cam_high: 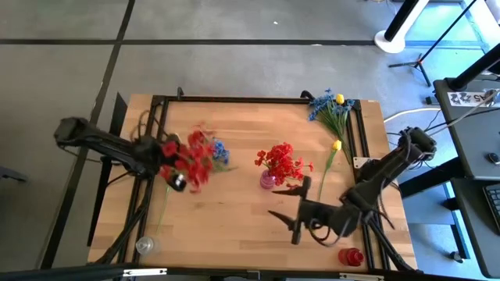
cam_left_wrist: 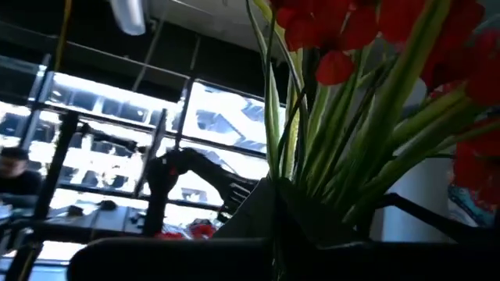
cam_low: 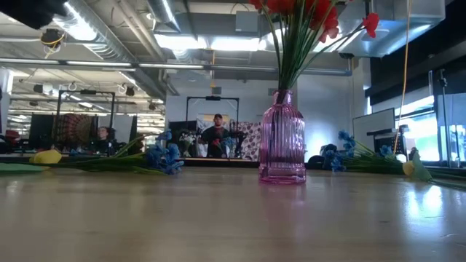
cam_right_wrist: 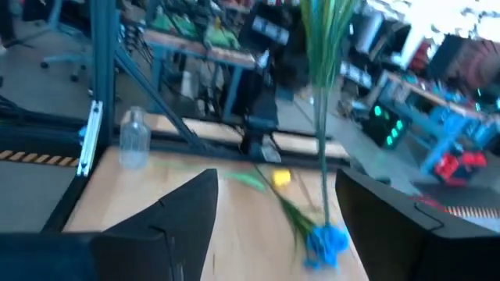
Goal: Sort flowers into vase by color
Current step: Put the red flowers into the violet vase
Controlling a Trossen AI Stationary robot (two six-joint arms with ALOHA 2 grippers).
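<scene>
Red artificial flowers (cam_high: 190,160) are clamped in the left end effector (cam_high: 173,178), lifted over the wooden desk (cam_high: 234,226); the ribbed pink glass vase (cam_high: 268,180) already has reds; right end effector (cam_high: 294,215) gapes empty; next I'd carry them to it and hand them over.

Wooden table (cam_high: 234,226): pink vase (cam_high: 267,181), clear vase (cam_high: 144,246), red vase (cam_high: 351,256), loose blue-yellow flowers (cam_high: 332,113).

I note a grey concrete floor (cam_high: 234,31) crossed by dark seams around the pale wooden plank tabletop (cam_high: 234,211). Beyond it, long fluorescent ceiling lights (cam_low: 218,44) glow, a seated person (cam_low: 215,138) faces me, and bright windows (cam_low: 426,124) stand rightward.
</scene>
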